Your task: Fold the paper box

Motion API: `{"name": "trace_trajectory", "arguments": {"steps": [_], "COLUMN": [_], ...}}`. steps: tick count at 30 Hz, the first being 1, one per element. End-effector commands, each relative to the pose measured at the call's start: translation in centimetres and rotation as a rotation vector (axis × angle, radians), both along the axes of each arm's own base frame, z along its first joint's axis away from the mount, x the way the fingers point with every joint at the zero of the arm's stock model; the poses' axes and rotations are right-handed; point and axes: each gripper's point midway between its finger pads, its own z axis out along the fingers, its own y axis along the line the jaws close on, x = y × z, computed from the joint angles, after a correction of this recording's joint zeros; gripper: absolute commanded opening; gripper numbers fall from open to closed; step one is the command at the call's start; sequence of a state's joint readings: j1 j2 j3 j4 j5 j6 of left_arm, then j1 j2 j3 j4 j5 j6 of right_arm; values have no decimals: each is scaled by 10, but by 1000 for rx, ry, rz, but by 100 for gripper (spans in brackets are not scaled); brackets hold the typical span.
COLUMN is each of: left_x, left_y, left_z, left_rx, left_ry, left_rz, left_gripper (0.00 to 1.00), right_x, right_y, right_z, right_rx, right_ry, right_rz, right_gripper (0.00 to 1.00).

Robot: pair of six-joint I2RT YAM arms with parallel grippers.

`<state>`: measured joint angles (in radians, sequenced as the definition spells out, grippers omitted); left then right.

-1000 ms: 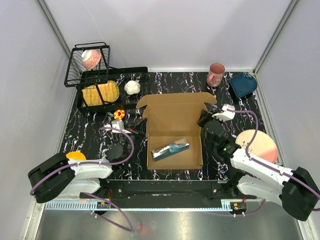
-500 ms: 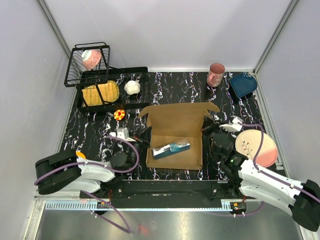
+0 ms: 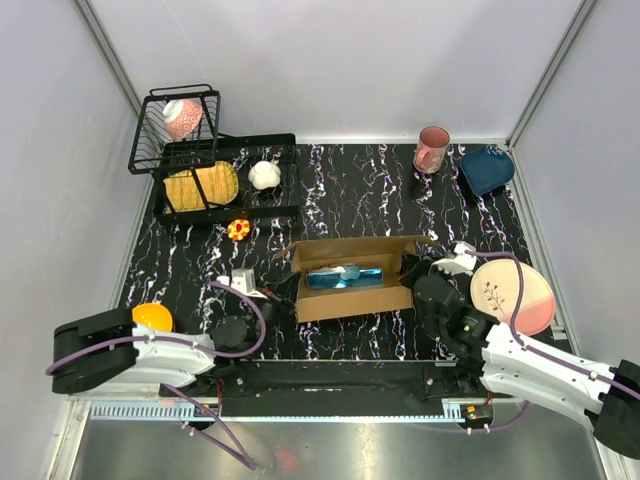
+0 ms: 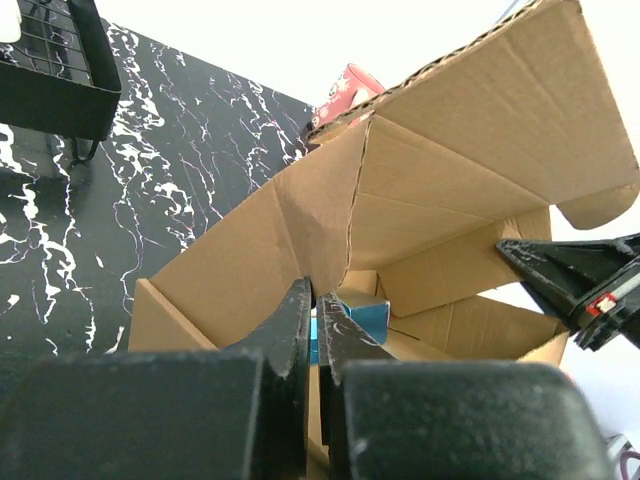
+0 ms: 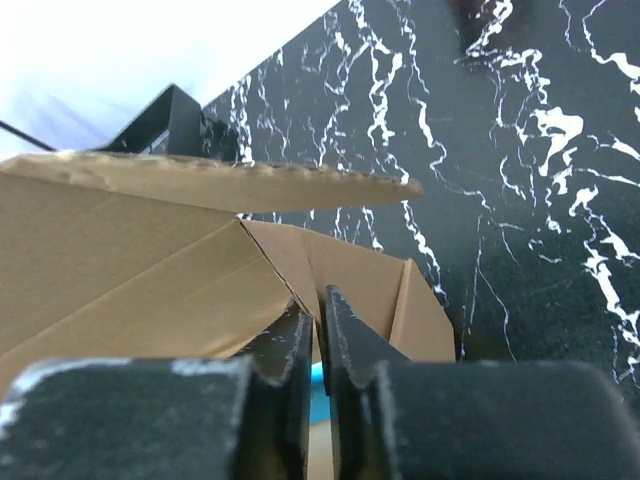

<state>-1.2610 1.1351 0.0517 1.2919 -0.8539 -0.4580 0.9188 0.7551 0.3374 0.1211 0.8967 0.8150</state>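
Observation:
The paper box (image 3: 352,298) is brown cardboard and stands in the middle of the table, its back panel raised and leaning over the tray. A blue and silver packet (image 3: 345,275) lies inside. My left gripper (image 3: 288,289) is shut on the box's left wall; in the left wrist view (image 4: 318,300) the cardboard (image 4: 450,170) edge sits between the jaws. My right gripper (image 3: 409,271) is shut on the right wall; in the right wrist view (image 5: 320,298) the jaws pinch the cardboard (image 5: 120,260) corner. The packet shows behind both sets of jaws (image 4: 362,315).
A black dish rack (image 3: 270,143) with a yellow item and a white object (image 3: 264,175) stands back left, with a wire basket (image 3: 150,140) beside it. A pink cup (image 3: 432,148) and blue bowl (image 3: 487,168) are back right. A plate (image 3: 512,296) lies right, an orange bowl (image 3: 152,316) left.
The box's back panel and lid flap were already raised and now lean forward over the tray. Both grippers have moved nearer with the side walls in their grip.

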Motion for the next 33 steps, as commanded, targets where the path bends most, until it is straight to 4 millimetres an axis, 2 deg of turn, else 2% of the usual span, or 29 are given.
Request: {"name": "trace_trajectory", "arguments": {"steps": [1,2,3,7,14,18,22,25,26,28,29,31,32,33], "left_x": [-10,-10,-11,-11,-15,-20,-23,-24,-24,-25,-25,-25,-25,-26], "left_y": [8,10,16,18,22,25,29,30,30,32,32,34,34,34], "left_z": [0,0,-10,-16,-32,-46,-56,-64,-66,-71,-73,-77,-79,-81], "left_rx": [-46,-44,-14,34,80,133,156,175,181,189,194,200,206,216], "left_ry": [12,13,22,29,56,67,82,96,100,109,113,121,123,127], "left_rz": [-26,-19,-15,-12,-14,-12,-3,-1,-1,3,7,11,12,14], "left_gripper": [2,2,2,2,3,2,2,3,3,3,3,3,3,3], "right_x": [-32,-34,-36,-43,-58,-68,-80,-91,-96,-102,-107,-109,-112,-108], "right_y": [-3,-4,-3,-9,-16,-14,-13,-14,-17,-16,-20,-15,-15,-6], "right_z": [-61,-59,-56,-36,-13,1,41,88,115,141,167,187,209,213], "right_rx": [-173,-180,-169,-127,-101,-74,13,45,71,57,80,58,86,56], "right_ry": [215,224,226,206,198,183,67,-62,-121,-181,-233,-272,-315,-315], "right_rz": [110,117,123,135,201,266,357,440,461,508,520,555,561,583], "right_gripper": [21,27,34,44,54,56,56,55,55,53,53,52,52,52]}}
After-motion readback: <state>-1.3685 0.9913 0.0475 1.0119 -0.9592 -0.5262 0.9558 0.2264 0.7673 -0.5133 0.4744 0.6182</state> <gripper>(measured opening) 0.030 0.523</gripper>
